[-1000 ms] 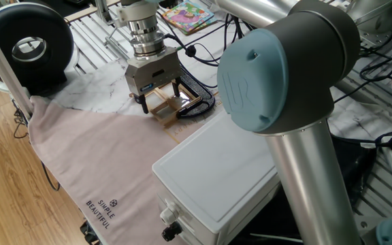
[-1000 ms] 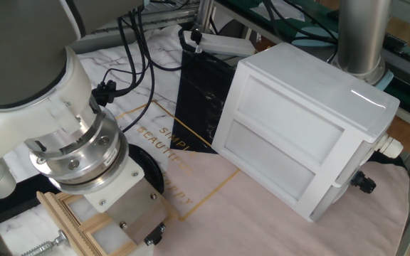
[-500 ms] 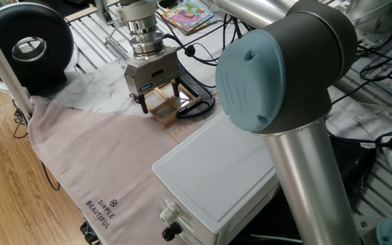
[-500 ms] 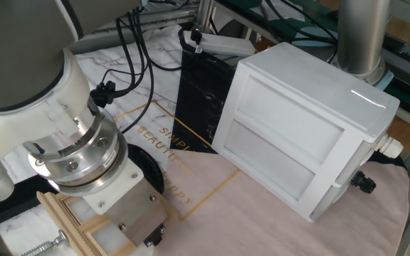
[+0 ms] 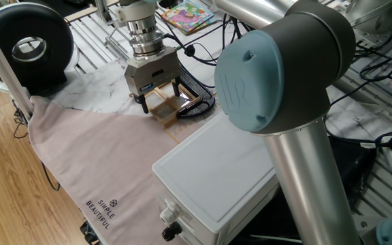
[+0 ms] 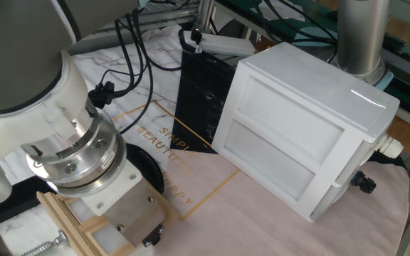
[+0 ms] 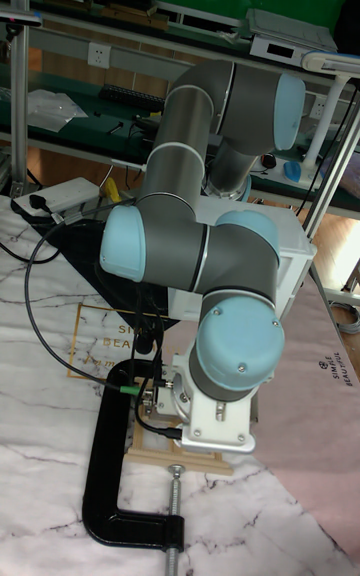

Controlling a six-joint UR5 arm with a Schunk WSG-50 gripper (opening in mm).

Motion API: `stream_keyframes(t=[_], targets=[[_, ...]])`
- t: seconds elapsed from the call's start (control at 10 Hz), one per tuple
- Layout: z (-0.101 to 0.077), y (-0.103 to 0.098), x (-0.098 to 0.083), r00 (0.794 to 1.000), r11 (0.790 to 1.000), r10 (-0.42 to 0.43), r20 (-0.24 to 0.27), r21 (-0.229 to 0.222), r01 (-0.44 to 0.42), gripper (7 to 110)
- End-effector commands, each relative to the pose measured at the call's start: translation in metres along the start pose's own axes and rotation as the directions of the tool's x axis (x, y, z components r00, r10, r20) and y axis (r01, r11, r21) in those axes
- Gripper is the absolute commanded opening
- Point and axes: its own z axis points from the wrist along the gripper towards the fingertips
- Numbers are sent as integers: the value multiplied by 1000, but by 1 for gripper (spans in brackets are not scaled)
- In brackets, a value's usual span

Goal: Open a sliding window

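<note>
One fixed view: gripper down over the sliding window, jaws spread, straddling the light-wood frame, not clenched. Sliding window lying flat on the table, beside white box, black clamp alongside.

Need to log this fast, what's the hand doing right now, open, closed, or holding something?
Hand: open, fingers straddling the sliding window; no grip on it can be told.

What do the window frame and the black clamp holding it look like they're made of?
The window looks like pale unfinished wood: matte tan bars, with lighter panes whose material I can't tell. The clamp looks like cast metal with black paint, slightly glossy, and its bare threaded screw is silvery steel.
</note>
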Motion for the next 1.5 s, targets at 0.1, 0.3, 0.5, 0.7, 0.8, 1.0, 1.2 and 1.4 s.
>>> stream_keyframes(t=[0.1, 0.3, 0.5, 0.7, 0.8, 1.0, 1.2, 1.4], targets=[[-6, 5, -8, 1000, 1000, -6, 30, -13, 7, 44], [-6, 4, -15, 998, 1000, -14, 62, -13, 15, 44], [-6, 3, -20, 996, 1000, -21, 81, -12, 22, 44], [-7, 3, -31, 992, 999, -29, 127, -8, 31, 44], [-8, 3, -34, 990, 1000, -29, 140, -6, 30, 44], [-10, 4, -41, 986, 1000, -24, 166, -4, 25, 44], [-12, 4, -51, 978, 1000, -22, 205, -3, 23, 44], [-15, 3, -60, 969, 1000, -27, 247, 5, 27, 66]])
